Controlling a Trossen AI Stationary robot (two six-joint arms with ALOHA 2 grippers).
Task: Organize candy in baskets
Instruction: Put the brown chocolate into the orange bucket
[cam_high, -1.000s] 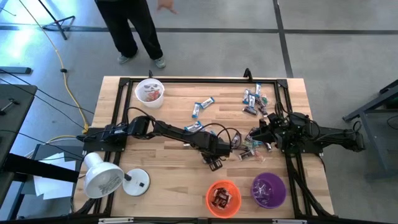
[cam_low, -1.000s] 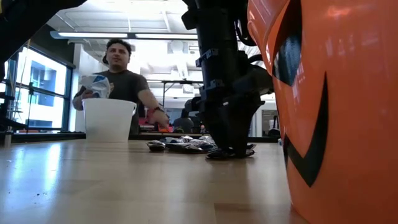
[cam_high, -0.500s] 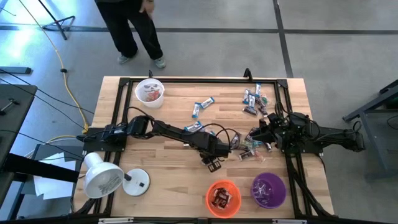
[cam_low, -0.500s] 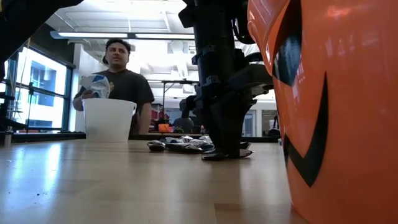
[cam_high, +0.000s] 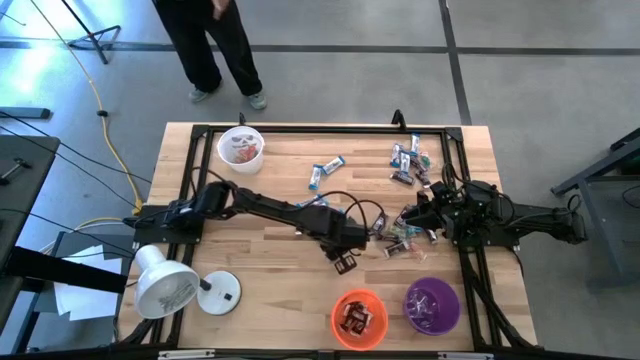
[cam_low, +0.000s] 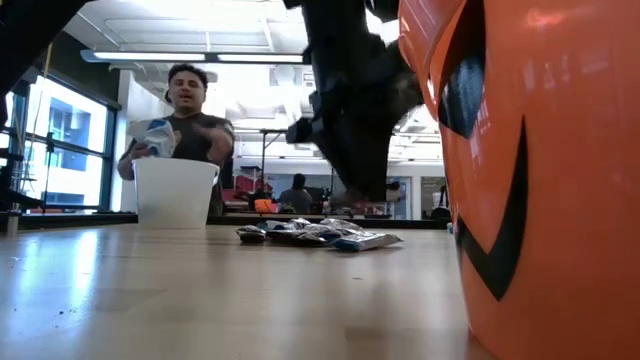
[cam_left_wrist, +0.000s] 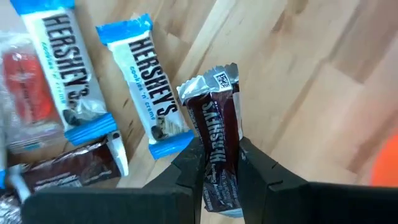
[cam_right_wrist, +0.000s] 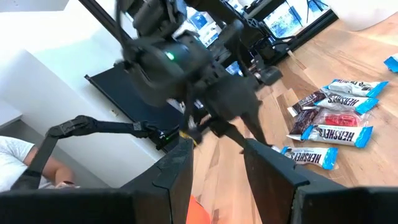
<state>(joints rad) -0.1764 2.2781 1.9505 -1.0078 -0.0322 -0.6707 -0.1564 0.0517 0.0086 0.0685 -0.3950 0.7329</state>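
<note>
Left wrist view, left tool (cam_left_wrist: 221, 155) pinched on dark brown candy bar (cam_left_wrist: 217, 134), raised off table (cam_left_wrist: 323, 93), right tool (cam_right_wrist: 214, 155) parted, empty

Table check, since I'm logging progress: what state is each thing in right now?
Left gripper: shut on a dark brown candy bar, lifted off the table.
Right gripper: open, empty.
Orange basket: upright, holds candy.
Purple basket: upright, holds candy.
White basket: upright, holds candy.
Lamp: lying on its side.

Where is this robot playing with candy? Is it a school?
Probably a robotics lab or workshop: a black-framed wooden table on a bare concrete floor, cables trailing across it, and big windows with ceiling strip lights.
</note>
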